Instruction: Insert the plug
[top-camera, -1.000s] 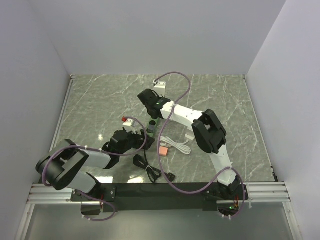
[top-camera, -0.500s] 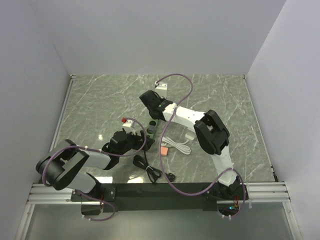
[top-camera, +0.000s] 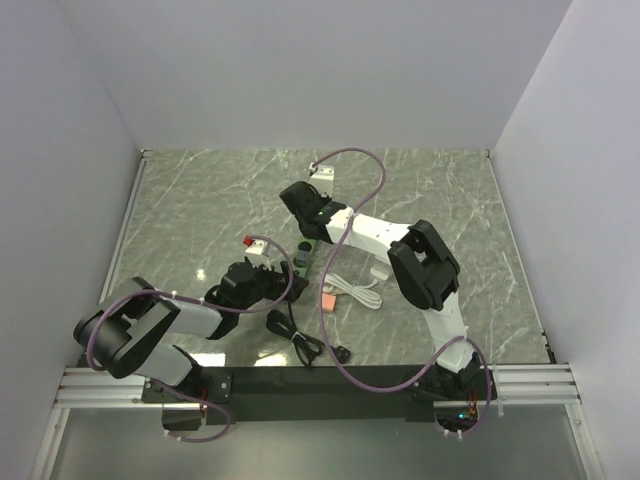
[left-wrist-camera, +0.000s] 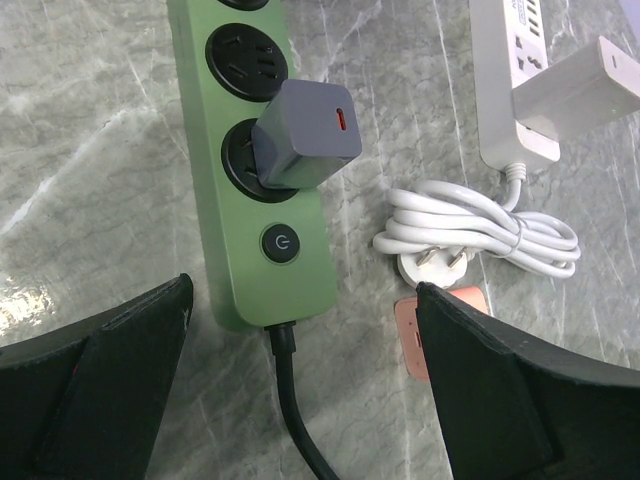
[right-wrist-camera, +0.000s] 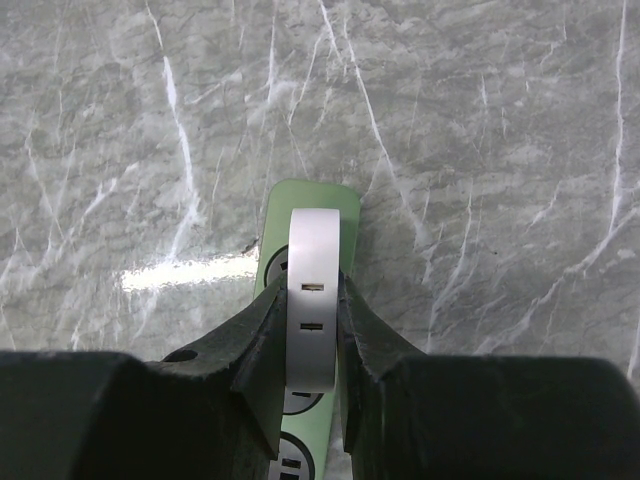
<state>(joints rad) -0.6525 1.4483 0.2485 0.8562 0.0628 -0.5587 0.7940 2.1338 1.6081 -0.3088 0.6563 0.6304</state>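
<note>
Plug (right-wrist-camera: 313, 300) — white, held tight by the right gripper (right-wrist-camera: 314, 288) — stands over the far end of the green power strip (left-wrist-camera: 225, 290) on the marble surface (left-wrist-camera: 80, 150). Left gripper (left-wrist-camera: 300, 300) gapes empty by the strip's switch end, near a grey charger (left-wrist-camera: 305, 135).

The left arm (top-camera: 190, 318) and right arm (top-camera: 375, 232) are showing white link shells between bulky matte-black joint housings. A mauve cable (top-camera: 350, 149) is trailing along each arm. The left gripper (left-wrist-camera: 302, 292) is showing broad, plain black wedge fingers (left-wrist-camera: 95, 400). The right gripper (right-wrist-camera: 312, 288) is showing narrower black ones, ridged and stepped.
</note>
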